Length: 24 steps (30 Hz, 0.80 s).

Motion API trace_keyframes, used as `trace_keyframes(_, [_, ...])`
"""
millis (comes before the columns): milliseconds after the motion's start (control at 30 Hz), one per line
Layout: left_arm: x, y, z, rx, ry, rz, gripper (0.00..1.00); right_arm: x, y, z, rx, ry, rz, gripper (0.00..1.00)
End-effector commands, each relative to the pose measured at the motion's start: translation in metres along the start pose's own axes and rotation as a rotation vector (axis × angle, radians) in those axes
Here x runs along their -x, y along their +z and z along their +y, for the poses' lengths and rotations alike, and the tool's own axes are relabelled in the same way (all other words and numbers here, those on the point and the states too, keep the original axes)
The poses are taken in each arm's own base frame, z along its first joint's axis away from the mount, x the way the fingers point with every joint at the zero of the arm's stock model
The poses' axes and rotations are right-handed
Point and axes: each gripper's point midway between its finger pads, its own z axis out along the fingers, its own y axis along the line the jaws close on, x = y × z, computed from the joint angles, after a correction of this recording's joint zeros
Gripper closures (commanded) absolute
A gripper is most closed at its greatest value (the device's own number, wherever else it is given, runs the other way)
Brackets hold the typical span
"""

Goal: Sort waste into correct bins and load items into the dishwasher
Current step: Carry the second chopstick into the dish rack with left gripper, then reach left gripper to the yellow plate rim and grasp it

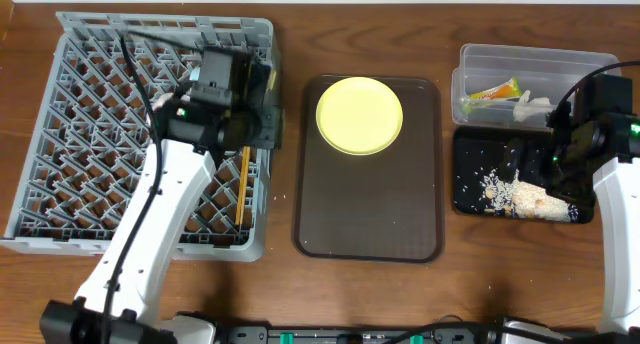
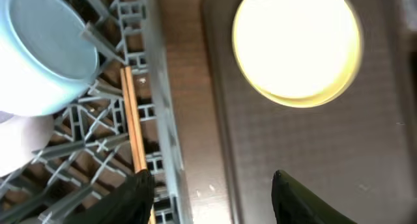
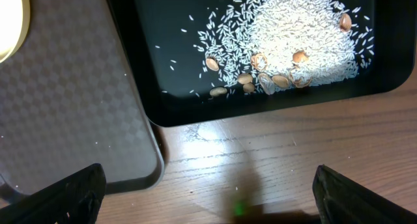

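The grey dish rack [image 1: 60, 134] takes up the left of the table. Wooden chopsticks [image 1: 242, 184] lie along its right side, and a light blue bowl [image 2: 42, 48] sits in it. My left gripper [image 2: 210, 178] hovers open over the rack's right edge [image 2: 159, 120], empty, its left finger above the chopsticks [image 2: 132, 120]. The yellow plate [image 1: 359, 114] rests on the brown serving tray [image 1: 370, 214]. Rice scraps [image 3: 293, 35] lie in the black tray [image 3: 163, 87]. My right gripper [image 3: 208, 172] is open and empty over that tray.
The clear tub [image 1: 480, 59] at the back right holds the green-and-orange wrapper [image 1: 492, 92] and crumpled white paper [image 1: 530, 109]. Nut shells [image 3: 260, 81] lie among the rice. The brown tray's corner [image 3: 65, 87] is left of my right gripper.
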Motion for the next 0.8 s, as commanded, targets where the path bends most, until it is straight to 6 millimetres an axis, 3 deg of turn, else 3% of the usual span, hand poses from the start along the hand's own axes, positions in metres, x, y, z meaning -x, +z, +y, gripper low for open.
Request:
trace_keyframes(0, [0.039, -0.039, -0.01, 0.012, -0.024, -0.115, 0.41, 0.006, -0.008, -0.005, 0.003, 0.021, -0.033, 0.01])
trace_keyframes(67, [0.054, -0.05, -0.013, 0.027, -0.027, -0.154, 0.41, 0.006, -0.008, -0.005, 0.003, 0.021, -0.033, 0.01])
trace_keyframes(133, [0.061, -0.049, -0.018, 0.018, -0.019, -0.171, 0.41, 0.006, -0.008, -0.005, 0.003, 0.021, -0.033, 0.01])
trace_keyframes(267, [0.07, -0.025, -0.041, -0.032, 0.085, -0.168, 0.4, 0.006, -0.008, -0.005, 0.003, 0.021, -0.033, 0.01])
trace_keyframes(367, [0.072, 0.005, -0.072, -0.066, 0.227, -0.154, 0.37, 0.006, -0.008, -0.005, 0.003, 0.021, -0.033, 0.01])
trace_keyframes(533, [0.055, 0.058, -0.114, -0.109, 0.361, -0.073, 0.32, 0.006, -0.008, -0.005, 0.003, 0.021, -0.033, 0.01])
trace_keyframes(700, [0.017, 0.12, -0.154, -0.14, 0.505, 0.045, 0.3, 0.006, -0.008, -0.005, 0.003, 0.021, -0.033, 0.01])
trace_keyframes(767, [0.005, 0.138, -0.161, -0.128, 0.545, 0.078, 0.3, 0.006, -0.008, -0.005, 0.003, 0.021, -0.033, 0.01])
